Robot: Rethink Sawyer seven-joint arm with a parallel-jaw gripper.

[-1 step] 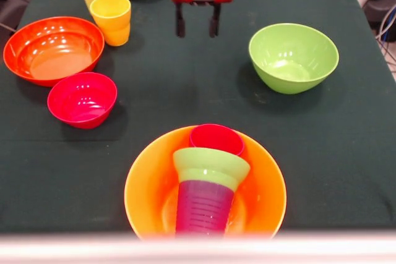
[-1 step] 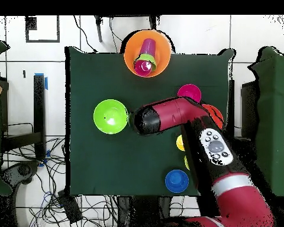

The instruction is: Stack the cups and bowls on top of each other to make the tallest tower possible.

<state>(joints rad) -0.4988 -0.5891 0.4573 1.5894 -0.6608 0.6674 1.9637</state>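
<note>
Pincer point(image 1: 197, 27): hung empty, its two fingers spread apart, above the surface point(image 1: 185, 91).
Tower point(image 1: 207, 180): stood well apart, at the pincer's 6 o'clock in the front view, near the surface edge.

The table is covered by a dark green matt cloth point(image 1: 185, 91), finely woven and slightly creased. On it the large yellow-orange plastic bowl point(image 1: 145, 183) at the near edge is glossy, with bright highlights inside. The translucent ribbed purple plastic cup point(image 1: 204, 208) in it shows fine rings on its wall; the small green plastic bowl point(image 1: 210, 166) on top looks smooth and duller. The wide orange-red plastic bowl point(image 1: 52, 47) at the left and the large green plastic bowl point(image 1: 294, 57) at the right shine smoothly. The red arm casing point(image 2: 180, 115) looks like glossy moulded plastic.
</note>
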